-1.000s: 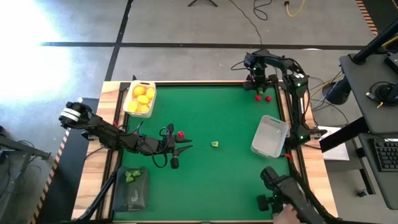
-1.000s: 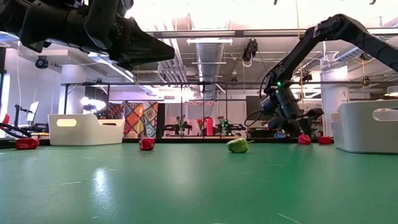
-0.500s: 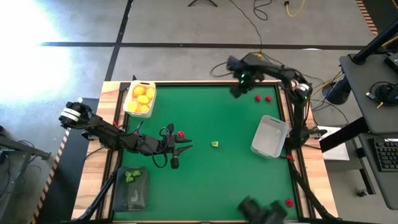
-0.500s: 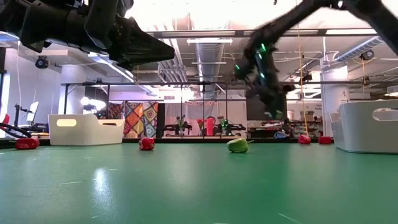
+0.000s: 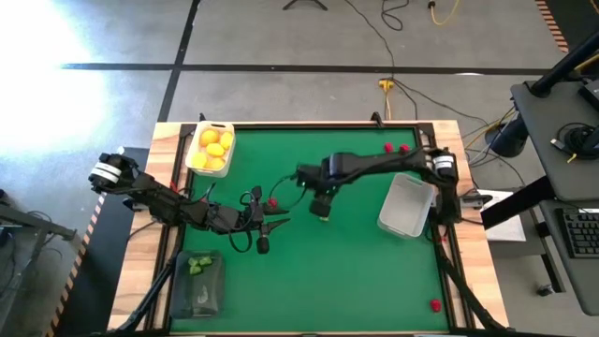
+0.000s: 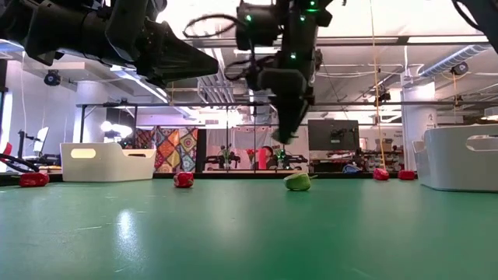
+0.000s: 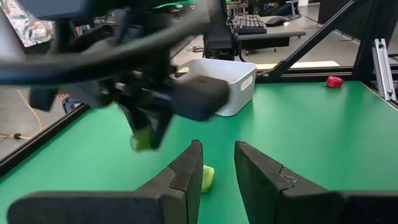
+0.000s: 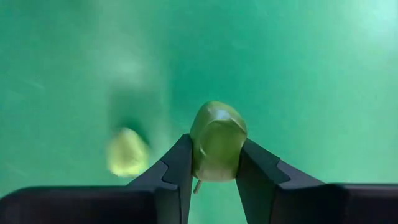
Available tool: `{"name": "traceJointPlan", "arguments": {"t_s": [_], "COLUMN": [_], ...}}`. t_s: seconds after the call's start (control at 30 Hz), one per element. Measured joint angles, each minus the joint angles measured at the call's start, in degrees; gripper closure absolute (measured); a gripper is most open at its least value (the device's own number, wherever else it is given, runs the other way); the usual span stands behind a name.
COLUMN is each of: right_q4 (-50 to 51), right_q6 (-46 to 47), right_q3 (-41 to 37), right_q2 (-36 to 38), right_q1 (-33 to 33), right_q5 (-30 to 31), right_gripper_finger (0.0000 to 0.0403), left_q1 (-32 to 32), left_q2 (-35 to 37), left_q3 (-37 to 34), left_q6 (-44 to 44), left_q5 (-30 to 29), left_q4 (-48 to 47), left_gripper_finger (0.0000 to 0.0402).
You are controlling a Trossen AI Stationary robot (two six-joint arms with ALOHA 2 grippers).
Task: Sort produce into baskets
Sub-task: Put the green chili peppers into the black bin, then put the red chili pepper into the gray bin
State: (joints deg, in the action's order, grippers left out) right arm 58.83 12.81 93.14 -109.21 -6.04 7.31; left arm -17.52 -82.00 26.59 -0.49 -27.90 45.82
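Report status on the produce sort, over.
Left tool nearly shut, hovering mid-table. Right tool shut on held green piece, above loose green piece. Nothing in the way.

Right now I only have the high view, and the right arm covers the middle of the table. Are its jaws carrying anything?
Observer: Yes. The right wrist view shows a green piece clamped between the right jaws.
Operator: Is any green produce left on the mat there?
Observer: Yes. The low view shows a second green piece lying on the green mat, below those jaws and untouched.
Operator: And the left jaws?
Observer: Nearly shut and empty in the left wrist view.
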Motion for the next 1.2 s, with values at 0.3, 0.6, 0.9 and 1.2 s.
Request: {"name": "traceJointPlan", "arguments": {"t_s": [0.3, 0.6, 0.9, 1.2], "right_q4": [-4.6, -6.9, -4.1, 10.2], "right_q6": [2.2, 2.2, 3.2, 12.8], "right_q3": [0.0, 0.1, 0.1, -4.5], "right_q2": [-7.8, -10.7, -6.2, 9.5], "right_q1": [3.4, 3.4, 3.7, 10.8], "right_q5": [-0.2, -0.2, -1.1, 5.6], "right_gripper_finger": [0.0307, 0.0267, 0.0185, 0.0176], "left_q1": [0.0, 0.0, 0.0, 0.0], "left_q2": [0.0, 0.0, 0.0, 0.0], "left_q3": [0.0, 0.0, 0.0, 0.0], "left_q6": [0.0, 0.0, 0.0, 0.0], "left_q5": [0.0, 0.0, 0.0, 0.0], "left_q4": [-0.1, -0.2, 0.2, 0.1], "left_gripper_finger": [0.0324, 0.0324, 0.0324, 0.0324]}}
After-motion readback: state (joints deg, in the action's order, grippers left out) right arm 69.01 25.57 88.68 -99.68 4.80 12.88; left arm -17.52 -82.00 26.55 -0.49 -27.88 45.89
